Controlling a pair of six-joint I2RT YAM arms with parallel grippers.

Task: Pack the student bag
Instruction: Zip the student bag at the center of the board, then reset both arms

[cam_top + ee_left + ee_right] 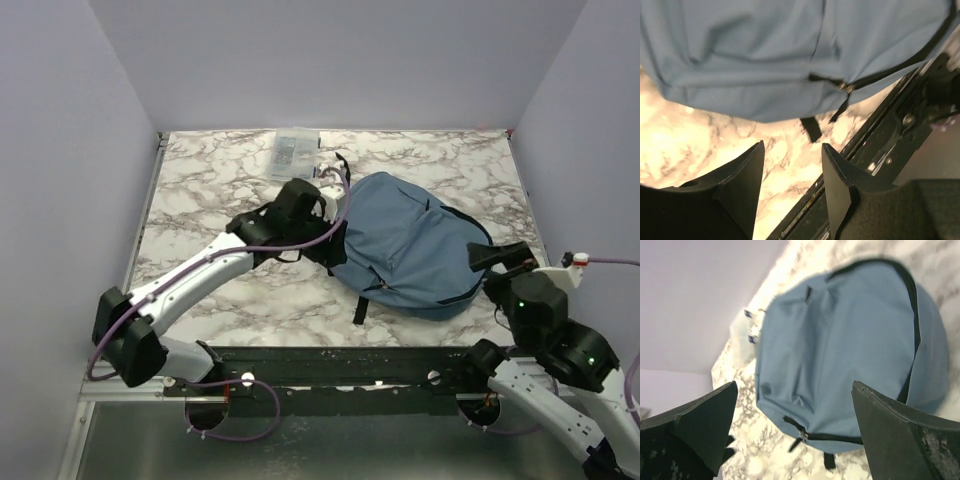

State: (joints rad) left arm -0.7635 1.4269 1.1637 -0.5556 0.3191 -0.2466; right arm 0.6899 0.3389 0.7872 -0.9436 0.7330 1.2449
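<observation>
The student bag lies flat on the surface, right of the middle, with its rounded top toward the far right and its bottom edge toward the near left. A loose black strap end trails off the near side. Its zip looks shut along the stretch the right wrist view shows; whether the main opening is undone I cannot tell.

The left end effector sits just beside the bag's left edge, fingers moderately apart with only bare marble between them. The right end effector is at the bag's near-right side, fingers spread wide and holding nothing.

Nothing pins the bag, so a pull on the zip or a pinch of the soft cloth could drag the whole bag across the smooth surface. A pinch may also catch only a loose fold. The trailing strap could snag on the black rail at the near edge.

A small clear box rests by the far edge, just beyond the left arm, where a careless swing could knock it.

The surface is white marble with grey veins, enclosed by plain pale lilac walls.
</observation>
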